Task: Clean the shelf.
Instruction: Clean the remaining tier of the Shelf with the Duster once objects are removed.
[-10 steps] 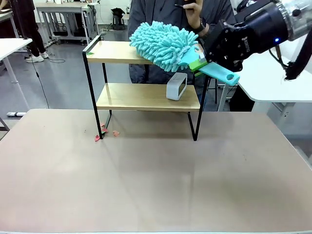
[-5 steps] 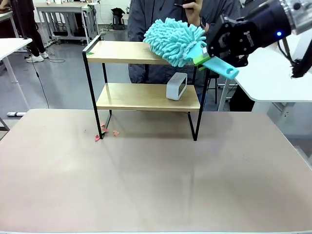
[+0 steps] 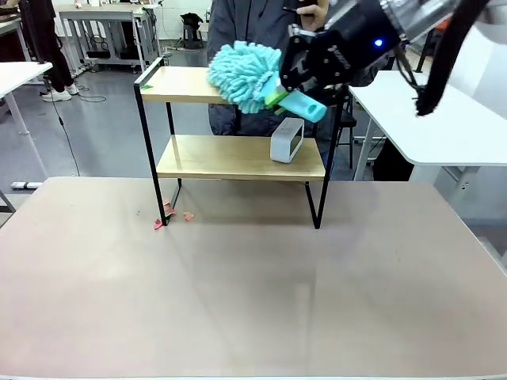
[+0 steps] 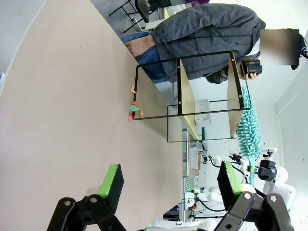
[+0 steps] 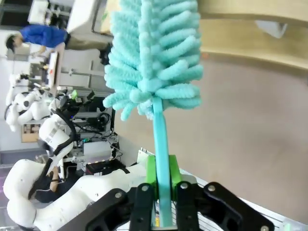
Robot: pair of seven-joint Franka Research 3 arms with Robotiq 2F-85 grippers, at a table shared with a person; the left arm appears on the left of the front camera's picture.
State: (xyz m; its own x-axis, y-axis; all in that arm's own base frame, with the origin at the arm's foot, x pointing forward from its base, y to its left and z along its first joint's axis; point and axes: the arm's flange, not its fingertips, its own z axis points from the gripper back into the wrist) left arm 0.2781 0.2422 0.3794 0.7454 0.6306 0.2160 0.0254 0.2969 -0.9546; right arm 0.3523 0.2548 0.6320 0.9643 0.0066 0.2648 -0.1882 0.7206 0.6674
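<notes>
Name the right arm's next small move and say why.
Probably sweep the duster leftward along the top of the shelf: the right gripper is shut on its handle, the head sits over the top's right part, the left part lies bare.

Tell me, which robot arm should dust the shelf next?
The right arm: its jaws are shut on the duster, held at the shelf's top board. The left arm's jaws stand open and empty, back from the shelf.
</notes>
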